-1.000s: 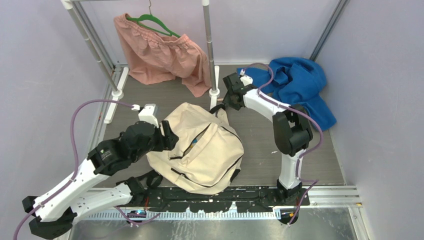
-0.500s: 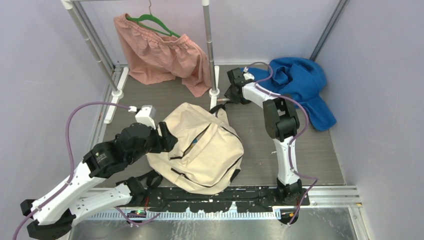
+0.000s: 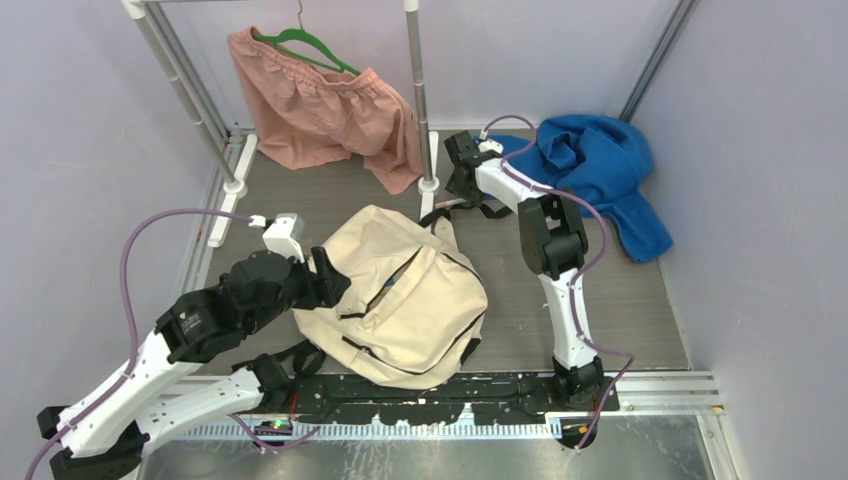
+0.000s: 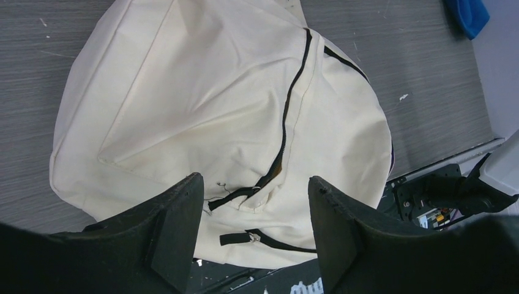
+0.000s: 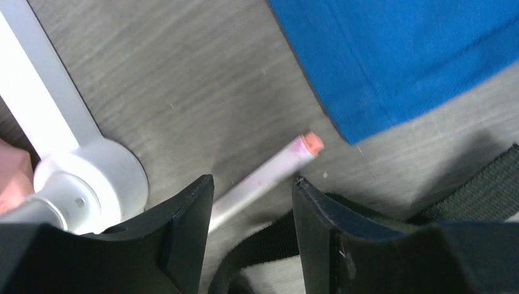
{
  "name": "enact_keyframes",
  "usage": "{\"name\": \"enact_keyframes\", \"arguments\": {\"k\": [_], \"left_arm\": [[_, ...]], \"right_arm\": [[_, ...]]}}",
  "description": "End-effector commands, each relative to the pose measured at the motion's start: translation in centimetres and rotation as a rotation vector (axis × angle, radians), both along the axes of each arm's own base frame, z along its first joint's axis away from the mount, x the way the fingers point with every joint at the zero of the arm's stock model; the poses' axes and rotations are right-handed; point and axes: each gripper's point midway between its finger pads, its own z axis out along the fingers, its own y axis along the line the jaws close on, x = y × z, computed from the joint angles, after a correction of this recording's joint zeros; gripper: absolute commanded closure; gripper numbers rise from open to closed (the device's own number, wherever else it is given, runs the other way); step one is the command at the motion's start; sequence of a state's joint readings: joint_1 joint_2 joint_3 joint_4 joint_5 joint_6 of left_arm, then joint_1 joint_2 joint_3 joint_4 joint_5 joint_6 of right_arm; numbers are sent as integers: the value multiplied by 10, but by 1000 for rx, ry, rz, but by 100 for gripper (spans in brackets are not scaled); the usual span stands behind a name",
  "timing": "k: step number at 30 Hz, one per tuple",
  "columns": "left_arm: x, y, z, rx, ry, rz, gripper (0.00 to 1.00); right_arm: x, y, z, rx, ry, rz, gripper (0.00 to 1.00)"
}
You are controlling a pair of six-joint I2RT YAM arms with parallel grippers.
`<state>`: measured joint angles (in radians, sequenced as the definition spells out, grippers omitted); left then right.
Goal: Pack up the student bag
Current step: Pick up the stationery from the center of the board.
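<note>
One student bag (image 3: pixel 400 300), cream with black zippers, is lying flat on the table (image 3: pixel 510 290), its main zipper gaping slightly. At the bag's left edge the left gripper (image 4: pixel 254 187) is hovering, jaws standing well apart and holding nothing. Just past the bag's far corner the right gripper (image 5: pixel 252 184) is pointing down, jaws apart, with a white pen (image 5: pixel 269 173) lying unclamped in line with the gap. Farther beyond the bag, a blue cloth (image 3: pixel 600 170) is lying heaped and a pink garment (image 3: pixel 320 100) is hanging.
</note>
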<state>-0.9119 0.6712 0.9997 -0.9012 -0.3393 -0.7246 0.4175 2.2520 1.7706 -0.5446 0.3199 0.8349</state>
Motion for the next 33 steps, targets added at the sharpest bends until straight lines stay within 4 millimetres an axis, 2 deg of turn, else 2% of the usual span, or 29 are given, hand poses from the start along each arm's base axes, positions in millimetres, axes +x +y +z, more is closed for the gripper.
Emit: {"name": "enact_keyframes", "arguments": {"k": [1, 6, 8, 13, 17, 22, 25, 30, 33], "left_arm": [[-2, 7, 13, -33, -40, 10, 36], [-5, 12, 14, -38, -38, 17, 36], [-6, 13, 15, -42, -39, 17, 36], [-9, 16, 15, -49, -40, 18, 36], [-9, 17, 12, -41, -32, 20, 36], [-7, 7, 8, -30, -17, -10, 36], [-6, -7, 4, -18, 6, -55, 36], [-3, -17, 1, -4, 23, -84, 36], [-2, -18, 2, -9, 9, -83, 36]], "right_arm": [[-1, -18, -10, -184, 71, 14, 46], [1, -28, -28, -253, 106, 9, 52], [5, -29, -26, -274, 106, 8, 58], [11, -26, -8, -265, 77, 37, 82], [7, -18, 37, -180, -8, 73, 98], [-4, -19, 103, -112, -162, 101, 99], [-15, -33, 133, -138, -222, 84, 99], [-50, -59, 156, -178, -265, 60, 99], [-75, -72, 156, -182, -266, 52, 99]]}}
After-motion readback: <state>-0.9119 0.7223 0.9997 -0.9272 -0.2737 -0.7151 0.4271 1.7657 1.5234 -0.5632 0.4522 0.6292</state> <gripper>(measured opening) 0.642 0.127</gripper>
